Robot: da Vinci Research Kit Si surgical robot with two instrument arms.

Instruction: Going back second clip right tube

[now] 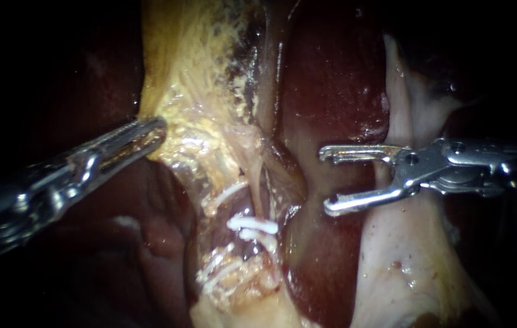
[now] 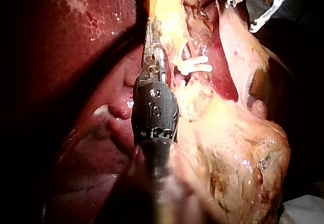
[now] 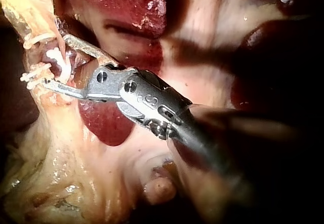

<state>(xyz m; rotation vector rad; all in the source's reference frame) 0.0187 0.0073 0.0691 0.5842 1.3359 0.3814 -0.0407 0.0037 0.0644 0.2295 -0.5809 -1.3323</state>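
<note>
Endoscope view: your light lands mid-field. The yellow tissue (image 1: 203,91) is brightly lit, and the borders drop to near black. There is hard glare along the parted jaws of your right instrument (image 1: 325,181), and wet glints on the liver (image 1: 331,79). The shaft of your left instrument (image 1: 149,130) dims toward the edge.

Left wrist view: a broad dark shadow lies over the liver beside the shaft.

Right wrist view: the shaft's near end sits in heavy shadow.

Surgical lab bench: exposed liver (image 1: 337,79), white clips (image 1: 252,225).
</note>
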